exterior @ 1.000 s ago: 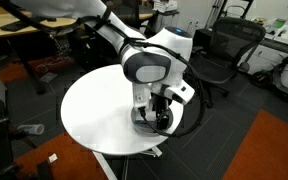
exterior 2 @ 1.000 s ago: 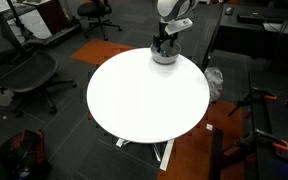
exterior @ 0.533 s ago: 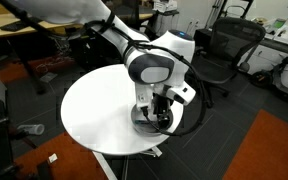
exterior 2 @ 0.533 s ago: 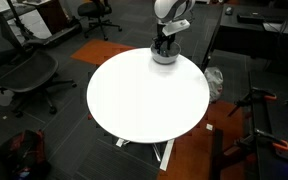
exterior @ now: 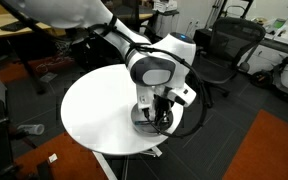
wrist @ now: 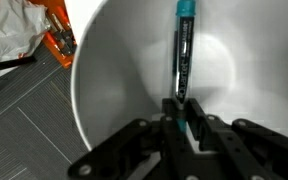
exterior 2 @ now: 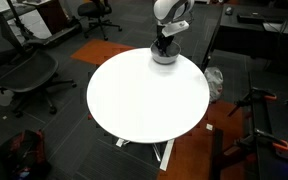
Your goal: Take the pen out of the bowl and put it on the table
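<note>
Hanging inside the bowl [wrist: 109, 95], the end effector [wrist: 181, 108] is seen in the wrist view with its fingers [wrist: 196, 120] clenched on the near end of the pen [wrist: 182, 55]; the pen is laid along the bowl's shiny inner wall, with its teal cap pointed to the far side; in an exterior view the bowl [exterior 2: 165, 57] is set at the far edge of the white desk [exterior 2: 144, 105]; the arm is bent over it in both exterior views.

The bowl [wrist: 114, 80] is smooth, shiny metal, the pen [wrist: 182, 55] glossy plastic, the table [exterior 2: 144, 100] matt white.
</note>
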You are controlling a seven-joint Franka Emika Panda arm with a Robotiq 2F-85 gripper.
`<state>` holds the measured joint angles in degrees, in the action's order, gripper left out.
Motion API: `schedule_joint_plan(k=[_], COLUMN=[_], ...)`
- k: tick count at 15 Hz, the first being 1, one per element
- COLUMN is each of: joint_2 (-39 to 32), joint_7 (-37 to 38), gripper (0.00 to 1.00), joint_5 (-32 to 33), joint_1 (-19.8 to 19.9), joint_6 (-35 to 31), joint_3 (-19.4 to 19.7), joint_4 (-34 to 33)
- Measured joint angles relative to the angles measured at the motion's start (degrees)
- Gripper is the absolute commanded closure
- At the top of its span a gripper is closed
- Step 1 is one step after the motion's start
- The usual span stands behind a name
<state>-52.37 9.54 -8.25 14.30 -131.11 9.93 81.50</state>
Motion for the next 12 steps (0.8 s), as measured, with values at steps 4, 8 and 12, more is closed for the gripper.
schedule_joint_plan(k=[4,8,12], joint_2=[0.3,3.8,10.8], joint_7=[0.0,-0.1,-0.3], gripper=[0.95,0.95,0.95], joint_5=[0.0,0.4,1.7], joint_1=[0.1,-0.1,-1.0], joint_6=[2.7,3.4,3.4], joint_3=[-0.2,-0.2,-0.1], joint_4=[-0.8,0.1,5.0])
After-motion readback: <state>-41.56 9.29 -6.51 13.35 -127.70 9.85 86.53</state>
